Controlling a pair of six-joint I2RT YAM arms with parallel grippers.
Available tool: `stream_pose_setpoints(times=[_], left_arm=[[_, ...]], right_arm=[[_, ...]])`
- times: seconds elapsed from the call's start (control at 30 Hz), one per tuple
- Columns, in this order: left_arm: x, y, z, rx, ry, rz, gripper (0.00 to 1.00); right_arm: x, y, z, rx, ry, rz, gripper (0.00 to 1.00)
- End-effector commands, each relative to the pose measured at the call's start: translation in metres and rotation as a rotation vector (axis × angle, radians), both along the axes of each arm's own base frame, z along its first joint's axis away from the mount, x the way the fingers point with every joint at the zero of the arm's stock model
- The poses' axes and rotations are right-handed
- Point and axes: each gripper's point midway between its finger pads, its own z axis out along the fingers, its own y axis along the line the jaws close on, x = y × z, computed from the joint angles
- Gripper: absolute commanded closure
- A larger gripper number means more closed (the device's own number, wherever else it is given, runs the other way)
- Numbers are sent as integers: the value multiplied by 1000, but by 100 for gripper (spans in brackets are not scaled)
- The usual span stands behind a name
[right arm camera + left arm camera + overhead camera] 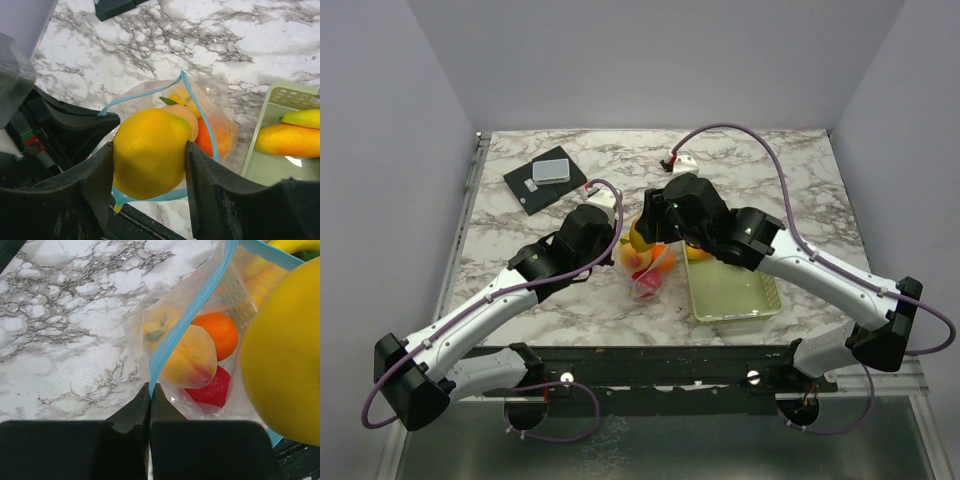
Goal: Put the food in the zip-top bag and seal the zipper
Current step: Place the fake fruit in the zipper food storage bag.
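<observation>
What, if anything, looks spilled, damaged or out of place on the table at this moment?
Nothing stands out. The left gripper pinches the zipper of the zip-top bag, the right gripper holds a yellow fruit over its mouth, and two fruits lie in the green basket.

The clear zip-top bag (226, 131) lies mid-table, blue zipper (199, 107) gaping, with an orange (220, 332), red apple (212, 390) and peach (190, 360) inside. A yellow lemon (150, 150) hangs over its mouth; two yellow fruits (282, 140) lie at three o'clock.
</observation>
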Motion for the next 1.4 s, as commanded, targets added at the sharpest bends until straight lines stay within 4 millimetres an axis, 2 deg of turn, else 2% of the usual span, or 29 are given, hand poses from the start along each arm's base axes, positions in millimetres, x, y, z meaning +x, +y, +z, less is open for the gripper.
stream_pose_setpoints(times=[0.0,0.23,0.4,0.53,0.73,0.9,1.13,1.37], left_arm=[[2,4,2,-5,-18,16,100],[2,4,2,-4,-17,14,100],[2,4,2,-3,-18,15,100],[2,5,2,-4,-17,16,100],[2,4,1,-2,-17,16,100],[2,5,2,-3,-17,17,100],[2,5,2,-4,-18,18,100],[2,4,1,-3,-16,18,100]], right_arm=[[7,-8,-14,-125,-15,-40,83],[15,-16,-39,-272,-7,-109,82],[21,-26,-53,-380,-10,-173,74],[23,-32,-64,-452,-7,-204,64],[22,-35,-71,-496,-6,-227,37],[20,-30,-66,-470,-8,-220,17],[14,-20,-52,-363,-7,-180,15],[3,-13,-22,-182,-22,-136,15]])
